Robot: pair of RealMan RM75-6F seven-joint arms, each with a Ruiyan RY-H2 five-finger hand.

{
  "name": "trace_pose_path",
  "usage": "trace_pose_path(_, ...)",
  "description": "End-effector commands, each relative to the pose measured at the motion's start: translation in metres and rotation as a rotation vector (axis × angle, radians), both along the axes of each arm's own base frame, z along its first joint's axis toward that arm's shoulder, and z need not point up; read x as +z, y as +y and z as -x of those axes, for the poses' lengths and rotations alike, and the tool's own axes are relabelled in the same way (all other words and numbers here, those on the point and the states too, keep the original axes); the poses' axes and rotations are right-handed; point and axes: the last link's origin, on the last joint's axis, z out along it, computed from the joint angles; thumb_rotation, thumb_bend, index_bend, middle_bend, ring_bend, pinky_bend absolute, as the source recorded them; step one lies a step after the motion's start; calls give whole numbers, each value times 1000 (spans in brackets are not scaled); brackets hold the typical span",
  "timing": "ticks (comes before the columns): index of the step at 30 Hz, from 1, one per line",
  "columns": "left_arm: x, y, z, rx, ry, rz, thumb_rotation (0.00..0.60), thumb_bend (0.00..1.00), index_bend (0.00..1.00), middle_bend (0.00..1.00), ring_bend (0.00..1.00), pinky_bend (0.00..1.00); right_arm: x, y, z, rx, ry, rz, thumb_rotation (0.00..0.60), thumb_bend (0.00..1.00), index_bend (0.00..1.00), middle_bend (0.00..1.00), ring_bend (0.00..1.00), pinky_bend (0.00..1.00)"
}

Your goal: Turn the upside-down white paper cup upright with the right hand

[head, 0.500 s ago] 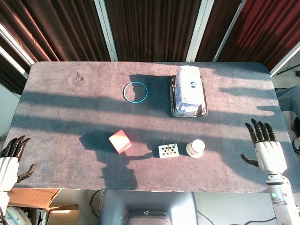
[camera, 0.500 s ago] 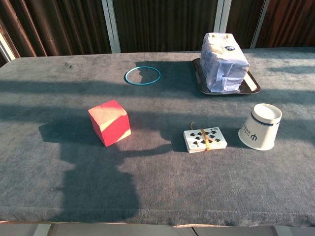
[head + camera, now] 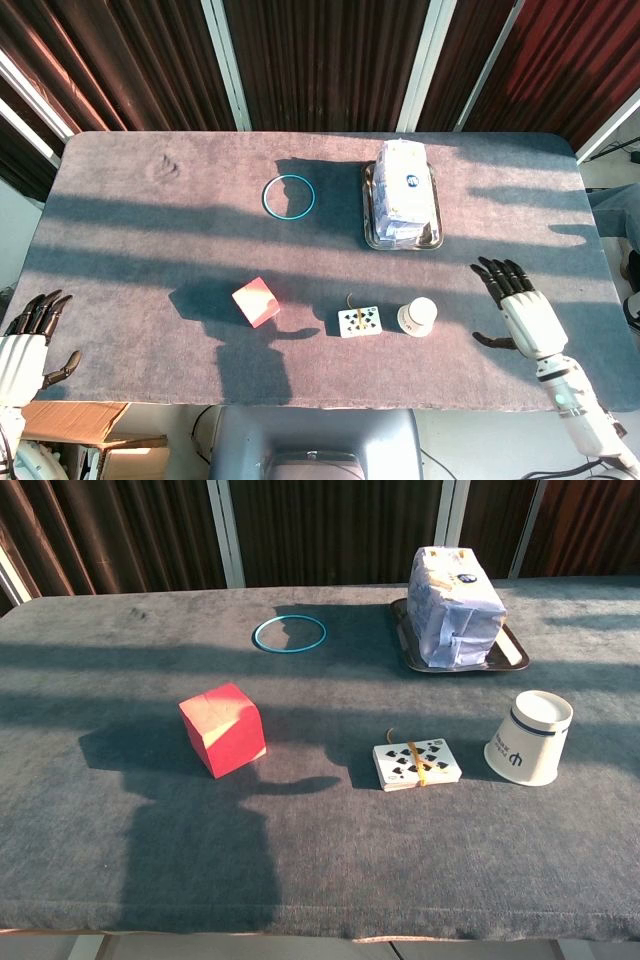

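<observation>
The white paper cup (image 3: 417, 316) (image 3: 530, 737) stands upside down on the grey table, near the front edge, right of centre. My right hand (image 3: 522, 310) hovers to the right of the cup, apart from it, with its fingers spread and nothing in it. My left hand (image 3: 24, 345) hangs off the table's front left corner, fingers apart and empty. Neither hand shows in the chest view.
A banded deck of playing cards (image 3: 359, 321) lies just left of the cup. A red cube (image 3: 256, 301) sits further left. A teal ring (image 3: 288, 196) lies at the back centre, and a metal tray (image 3: 434, 236) with a white wrapped package (image 3: 403, 190) stands behind the cup.
My right hand has moved left toward the cup, over the table. My left hand has dropped slightly lower at the corner. The cup has not moved.
</observation>
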Motion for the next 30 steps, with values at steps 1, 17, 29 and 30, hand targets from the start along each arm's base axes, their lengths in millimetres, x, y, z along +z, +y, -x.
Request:
trace_pose_path(1,1,-1,0,1,-2,-3,600,279,131,79,63,246,-16,-22,-12,28,-8,-80,600,128,244,204,153,199)
trace_pose_path(17,5,-5,2,12,-7,-18,600,277,131,80,63,246,-56,-53,-27,9,33,-196,600,128,371,292,275,319)
trace_pose_path(29,6,-5,3,24,-11,-20,600,278,131,80,63,246,-72,-57,-25,-14,49,-230,600,156,482,359,394,441)
trace_pose_path(30,6,-4,3,24,-11,-19,600,278,131,80,63,246,-73,-57,-25,-14,49,-230,600,172,498,370,407,456)
